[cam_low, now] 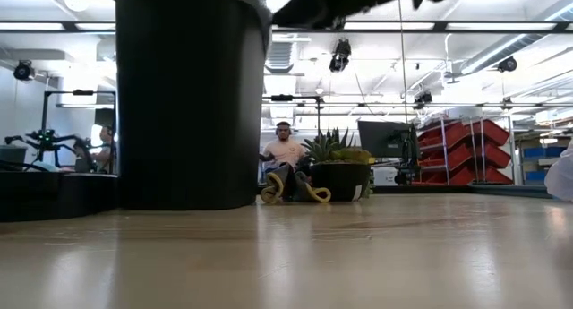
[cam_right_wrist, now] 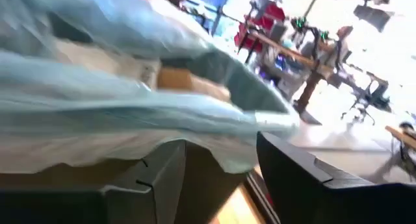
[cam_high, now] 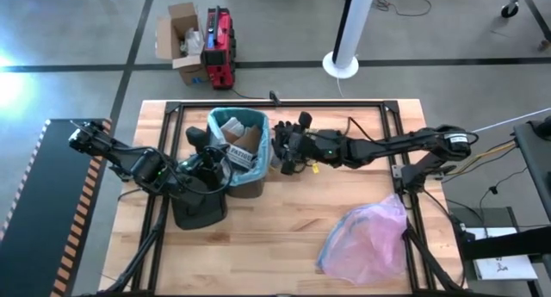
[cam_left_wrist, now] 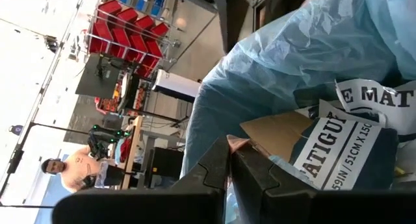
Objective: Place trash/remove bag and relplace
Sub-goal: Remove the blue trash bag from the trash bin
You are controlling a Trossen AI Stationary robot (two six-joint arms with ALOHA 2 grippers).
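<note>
A black bin (cam_high: 245, 187) stands mid-table, lined with the light blue bag (cam_high: 225, 119). Trash fills it: brown paper (cam_high: 248, 138) and printed white sheets (cam_left_wrist: 338, 143). My left gripper (cam_high: 217, 163) is at the bin's left rim, shut on the bag (cam_left_wrist: 273, 68). My right gripper (cam_high: 281, 152) is at the bin's right rim and open. Its fingers (cam_right_wrist: 296, 169) stand on either side of the bag's overhanging rim (cam_right_wrist: 227, 152). In the low view the bin (cam_low: 188, 94) fills the left and my left gripper is out of view. My left gripper (cam_left_wrist: 229, 160) is shut on the bag at its rim on the bin's left side (cam_left_wrist: 224, 195); a sliver of blue film shows between the two fingers. It reaches in from the table's left. How many layers it has cannot be told.
A pinkish-lilac plastic bag (cam_high: 366, 237) lies on the table near the right front. A black frame (cam_high: 392, 116) runs round the table top. A green potted plant (cam_low: 338, 166) stands by the far edge. A person (cam_low: 285, 152) sits in the room beyond.
</note>
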